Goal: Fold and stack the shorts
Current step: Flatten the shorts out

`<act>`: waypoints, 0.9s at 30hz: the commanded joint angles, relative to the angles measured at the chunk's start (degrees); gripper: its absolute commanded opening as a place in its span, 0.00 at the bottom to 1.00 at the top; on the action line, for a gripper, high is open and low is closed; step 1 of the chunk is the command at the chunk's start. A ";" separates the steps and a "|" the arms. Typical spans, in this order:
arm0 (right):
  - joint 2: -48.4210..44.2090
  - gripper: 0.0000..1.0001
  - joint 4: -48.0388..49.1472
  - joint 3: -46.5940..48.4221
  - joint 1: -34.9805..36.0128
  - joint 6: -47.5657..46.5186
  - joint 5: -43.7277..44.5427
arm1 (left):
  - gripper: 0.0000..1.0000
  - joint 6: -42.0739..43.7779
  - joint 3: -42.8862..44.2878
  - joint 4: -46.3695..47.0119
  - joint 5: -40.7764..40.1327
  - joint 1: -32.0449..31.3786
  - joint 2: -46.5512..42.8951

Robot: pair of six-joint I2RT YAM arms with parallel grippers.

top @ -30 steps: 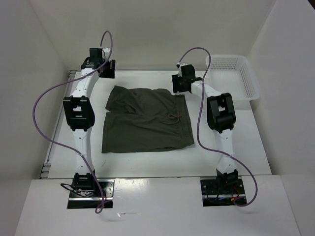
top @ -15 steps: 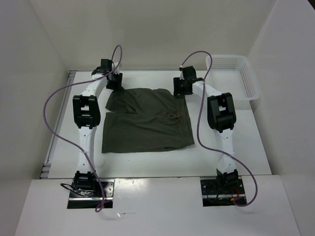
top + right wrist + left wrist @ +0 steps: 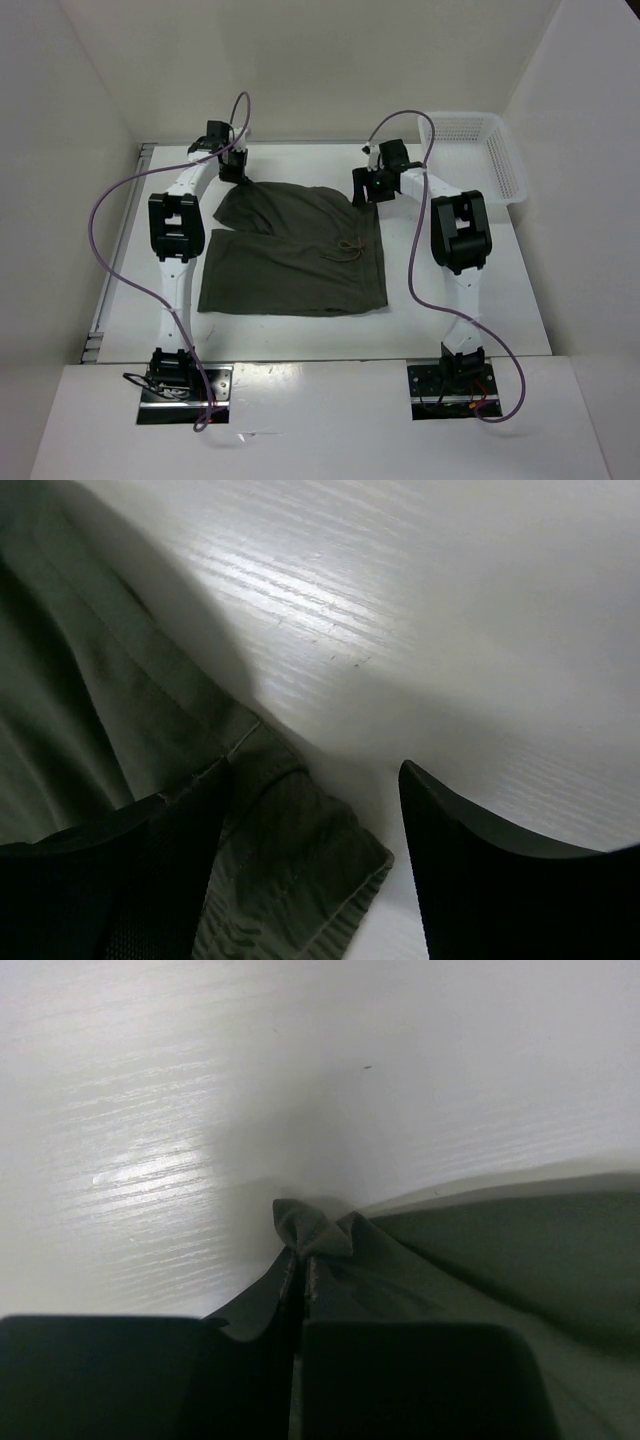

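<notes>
The dark olive-green shorts (image 3: pixel 292 252) lie spread and wrinkled on the white table, waistband with drawstring toward the right. My left gripper (image 3: pixel 236 178) is shut on the far left corner of the shorts (image 3: pixel 312 1232), a pinch of cloth bunched between its fingertips. My right gripper (image 3: pixel 364 192) hovers open over the far right corner of the shorts (image 3: pixel 290 860); that ribbed corner lies between its spread fingers (image 3: pixel 480 870) without being clamped.
A white mesh basket (image 3: pixel 478 155) stands at the far right of the table (image 3: pixel 300 330). White walls enclose the table on the left, back and right. Purple cables loop from both arms.
The left gripper has closed on the far left corner of the shorts. The right gripper has opened wider and shifted a little toward the near side. The shorts' near left edge has slid leftward.
</notes>
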 commanded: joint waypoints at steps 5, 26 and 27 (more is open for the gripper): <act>-7.51 0.80 -5.22 2.72 -1.75 -10.97 -10.11 | 0.00 0.23 -3.61 -2.43 0.12 -0.59 -3.50; -3.46 0.06 -3.12 -2.39 1.51 -19.68 -0.18 | 0.00 0.23 -4.14 -1.38 -2.26 -2.17 -6.13; -3.47 0.00 -3.12 -1.42 1.51 -19.68 0.95 | 0.00 0.23 -3.53 -1.38 -2.26 -2.17 -6.14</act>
